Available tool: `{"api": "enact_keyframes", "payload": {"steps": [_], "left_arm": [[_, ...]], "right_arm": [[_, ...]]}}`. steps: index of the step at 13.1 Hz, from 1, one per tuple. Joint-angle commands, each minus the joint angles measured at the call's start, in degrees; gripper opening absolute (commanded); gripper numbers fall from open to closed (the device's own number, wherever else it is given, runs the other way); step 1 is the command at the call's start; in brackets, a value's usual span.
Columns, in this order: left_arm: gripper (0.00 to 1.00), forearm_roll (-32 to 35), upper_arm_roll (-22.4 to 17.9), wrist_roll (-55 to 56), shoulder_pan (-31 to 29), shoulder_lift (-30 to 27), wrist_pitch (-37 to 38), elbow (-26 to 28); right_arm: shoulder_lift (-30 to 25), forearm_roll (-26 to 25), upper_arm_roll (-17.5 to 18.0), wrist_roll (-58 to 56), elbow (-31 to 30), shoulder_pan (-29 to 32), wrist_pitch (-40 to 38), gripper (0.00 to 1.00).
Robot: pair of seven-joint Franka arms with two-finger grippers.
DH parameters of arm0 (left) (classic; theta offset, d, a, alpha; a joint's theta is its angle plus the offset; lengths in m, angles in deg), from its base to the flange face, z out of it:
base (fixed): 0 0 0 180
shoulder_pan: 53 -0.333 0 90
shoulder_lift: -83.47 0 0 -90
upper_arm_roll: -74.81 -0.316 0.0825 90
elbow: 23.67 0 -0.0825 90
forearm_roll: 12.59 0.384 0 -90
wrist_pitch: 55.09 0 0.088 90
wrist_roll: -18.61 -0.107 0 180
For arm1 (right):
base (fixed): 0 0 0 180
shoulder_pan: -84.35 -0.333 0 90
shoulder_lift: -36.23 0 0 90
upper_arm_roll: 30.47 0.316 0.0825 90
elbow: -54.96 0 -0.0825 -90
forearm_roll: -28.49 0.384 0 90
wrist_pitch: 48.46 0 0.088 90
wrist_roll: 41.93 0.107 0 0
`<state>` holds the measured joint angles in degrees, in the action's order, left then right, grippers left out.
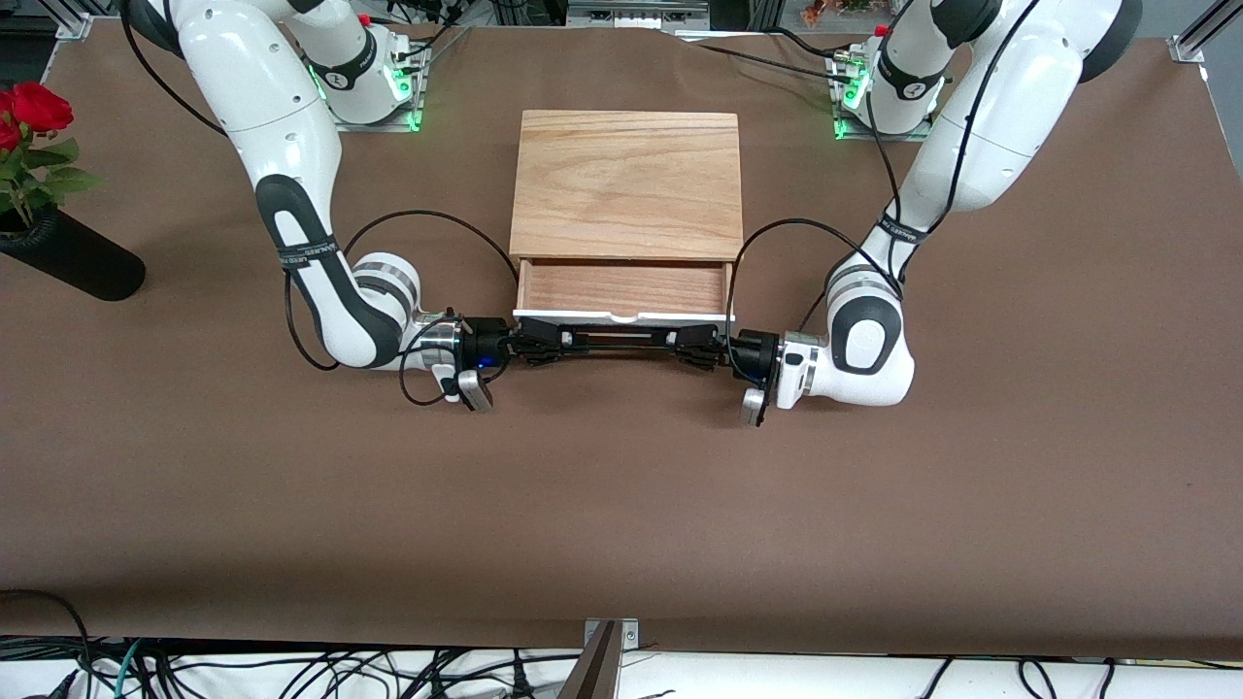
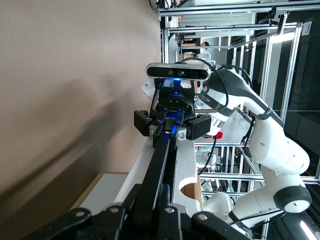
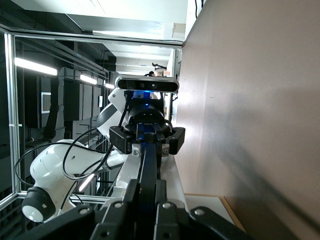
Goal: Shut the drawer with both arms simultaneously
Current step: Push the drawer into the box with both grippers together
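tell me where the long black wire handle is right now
In the front view the long black wire handle runs along the white front panel of the part-open drawer, gripped at its ends by the right gripper and the left gripper.

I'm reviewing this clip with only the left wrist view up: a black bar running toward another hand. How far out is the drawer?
Observer: In the front view the drawer is partly open; its wooden floor shows in front of the oak box.
Operator: Which hands are on the handle?
Observer: Both. The left hand is shut on the handle at the end toward the left arm's base, the right hand at the other end.
Operator: Anything inside the drawer?
Observer: The front view shows only bare wood inside.
Operator: Other objects on the table?
Observer: A black vase with red roses lies tilted at the right arm's end of the table, well apart from the box.
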<state>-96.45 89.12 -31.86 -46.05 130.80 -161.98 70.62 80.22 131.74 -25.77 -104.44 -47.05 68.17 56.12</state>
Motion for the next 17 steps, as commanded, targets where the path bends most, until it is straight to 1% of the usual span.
{"api": "enact_keyframes", "payload": {"steps": [1, 2, 6, 7, 8, 10, 11, 17], "left_arm": [[0.00, -1.74, 0.46, -1.47, 0.17, -0.93, -0.07, 1.42], [0.00, -1.92, 1.42, -1.56, -0.09, -0.93, -0.07, 2.47], [0.00, -2.09, 1.87, -3.67, -0.36, -1.01, 0.11, 5.11], [0.00, -2.27, 2.65, -3.67, -0.62, -1.10, 0.37, 5.55], [0.00, -3.40, 3.70, -3.67, -0.97, -1.02, 0.37, 6.08], [0.00, -5.25, 4.15, -3.67, -0.88, -1.28, 0.46, 7.40], [0.00, -5.43, 5.11, -3.67, -0.97, -1.28, 0.37, 7.84], [0.00, -5.70, 5.56, -3.67, -1.24, -1.54, 1.95, 9.42]], "right_arm": [[0.57, 1.16, 0.23, -1.22, 0.59, -0.52, 0.27, 0.04], [0.57, 1.16, 0.23, -1.22, 0.59, -0.52, 0.27, 0.04], [0.31, 0.81, 0.23, -1.30, 0.33, -0.52, 0.18, 0.04], [0.13, 0.72, 0.23, -1.39, -0.02, -0.52, -0.08, 0.04], [0.05, 0.55, 0.23, -1.31, -0.29, -0.52, -0.17, 0.04], [-0.39, -0.50, 0.23, -1.30, -1.25, -0.52, -0.34, 0.04], [-0.74, -1.12, 0.32, -1.39, -1.87, -0.52, -0.35, 0.04], [-3.82, -1.21, 1.20, -4.99, -7.58, -0.52, -0.35, 0.04]]}}
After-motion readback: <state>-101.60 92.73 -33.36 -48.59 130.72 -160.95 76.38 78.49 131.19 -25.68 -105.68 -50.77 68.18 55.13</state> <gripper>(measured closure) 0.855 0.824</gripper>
